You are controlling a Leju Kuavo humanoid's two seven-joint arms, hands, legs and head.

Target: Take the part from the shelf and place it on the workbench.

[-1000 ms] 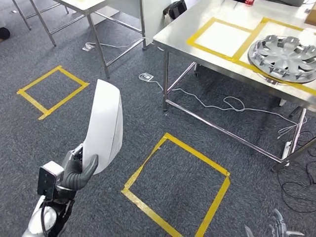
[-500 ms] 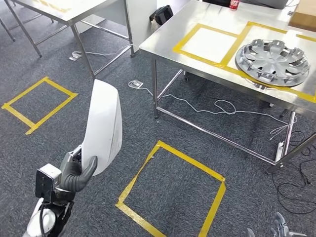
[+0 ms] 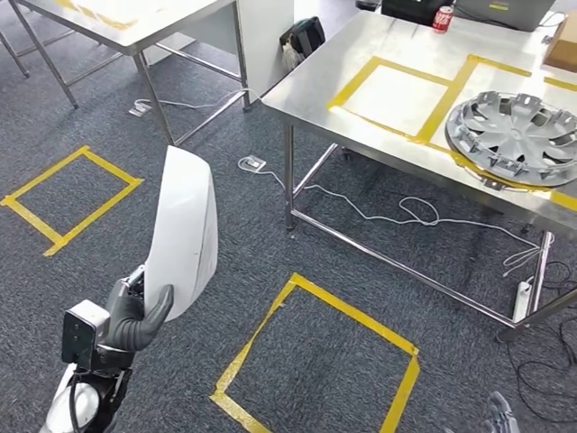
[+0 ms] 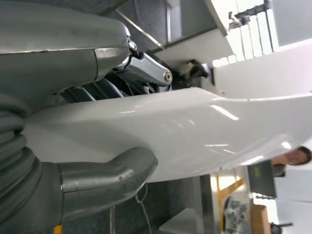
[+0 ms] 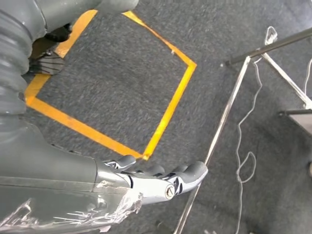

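Observation:
My left hand (image 3: 136, 316) grips a smooth white curved part (image 3: 184, 230) by its lower edge and holds it upright at the lower left of the head view. In the left wrist view the thumb (image 4: 107, 178) presses on the white part (image 4: 191, 131), with the fingers behind it. The steel workbench (image 3: 320, 72) stands ahead to the right, with a yellow taped rectangle (image 3: 398, 95) on its top. My right hand (image 5: 158, 183) hangs low over the carpet with its fingers stretched out and nothing in them; its tips show at the lower right (image 3: 500, 415).
A silver hubcap (image 3: 520, 126) lies on the bench's right part, with a red can (image 3: 443, 18) and a cardboard box (image 3: 564, 41) behind. Cables (image 3: 408, 212) and a power strip (image 3: 524, 293) lie under the bench. Yellow tape squares (image 3: 320, 361) (image 3: 68, 194) mark the carpet. Another table (image 3: 136, 18) stands far left.
The whole view has shifted as the camera moved; the workbench sits a little differently in the picture. The white part stays in my left hand's grip.

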